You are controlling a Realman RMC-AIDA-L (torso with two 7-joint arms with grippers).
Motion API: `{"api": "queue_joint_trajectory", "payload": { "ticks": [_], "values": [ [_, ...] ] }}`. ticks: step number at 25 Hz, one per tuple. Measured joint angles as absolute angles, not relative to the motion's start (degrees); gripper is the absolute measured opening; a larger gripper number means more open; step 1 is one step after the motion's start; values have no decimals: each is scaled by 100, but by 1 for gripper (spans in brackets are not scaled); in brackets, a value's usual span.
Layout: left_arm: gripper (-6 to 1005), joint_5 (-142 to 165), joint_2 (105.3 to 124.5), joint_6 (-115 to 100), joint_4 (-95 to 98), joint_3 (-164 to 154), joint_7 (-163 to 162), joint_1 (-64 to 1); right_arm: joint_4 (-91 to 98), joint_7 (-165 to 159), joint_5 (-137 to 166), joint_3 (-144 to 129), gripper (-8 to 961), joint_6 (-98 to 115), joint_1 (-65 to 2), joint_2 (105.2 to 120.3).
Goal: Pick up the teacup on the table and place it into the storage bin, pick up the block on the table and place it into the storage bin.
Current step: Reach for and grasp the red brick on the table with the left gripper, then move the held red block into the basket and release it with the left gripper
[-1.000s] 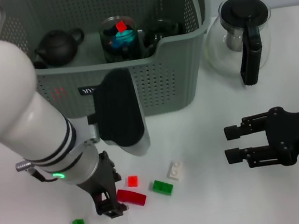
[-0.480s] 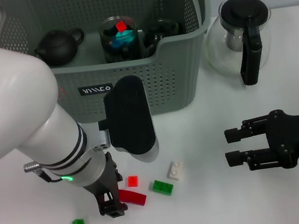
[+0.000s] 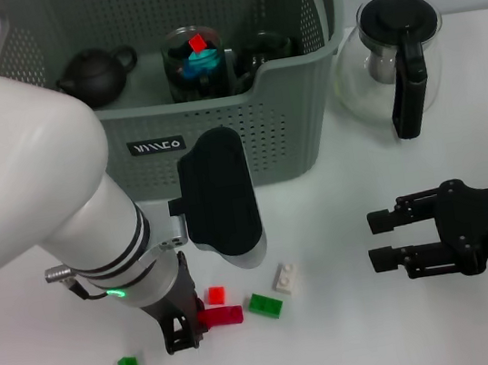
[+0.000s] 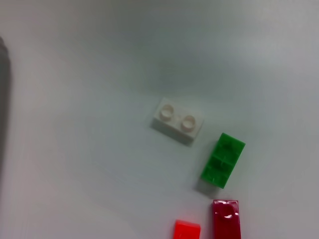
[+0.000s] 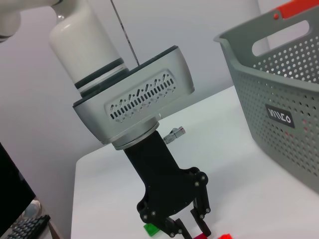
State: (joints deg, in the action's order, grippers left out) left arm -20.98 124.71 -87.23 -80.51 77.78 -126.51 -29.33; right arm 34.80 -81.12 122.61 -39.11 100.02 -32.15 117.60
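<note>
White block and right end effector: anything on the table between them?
Nothing; in the head view the table is bare between the white block and the right end effector.

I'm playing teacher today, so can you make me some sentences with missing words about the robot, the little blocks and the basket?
1. The left gripper is down at the dark ____ block.
2. The storage bin is the colour ____.
3. The glass teapot stands on the table, on the robot's ____ of the storage bin.
4. The white block lies next to a ____ block.

Missing words: red; grey; right; green
</note>
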Motion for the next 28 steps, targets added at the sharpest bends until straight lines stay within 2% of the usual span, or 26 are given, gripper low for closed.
{"api": "queue_joint_trajectory", "payload": {
  "ticks": [1, 3, 9, 25, 28],
  "values": [
    [448, -2098, 12471, -8721, -8045, 7773, -12652, -2939, 3480, -8112, 12261, -3911, 593, 10002, -3209, 11760],
    [221, -2099, 12471, -8715, -8029, 7768, -12653, -2956, 3480, -8112, 12261, -3910, 593, 10002, -3201, 11760],
    [203, -2101, 12471, -8697, -8007, 7760, -12699, -2971, 3480, -8112, 12261, -3911, 593, 10002, -3203, 11759],
    [335, -2123, 12471, -8643, -7915, 7694, -12868, -3008, 3480, -8112, 12261, -3911, 593, 10002, -3196, 11751],
    [392, -2127, 12471, -8640, -7914, 7694, -12878, -3006, 3480, -8112, 12261, -3911, 593, 10002, -3191, 11756]
  ]
}}
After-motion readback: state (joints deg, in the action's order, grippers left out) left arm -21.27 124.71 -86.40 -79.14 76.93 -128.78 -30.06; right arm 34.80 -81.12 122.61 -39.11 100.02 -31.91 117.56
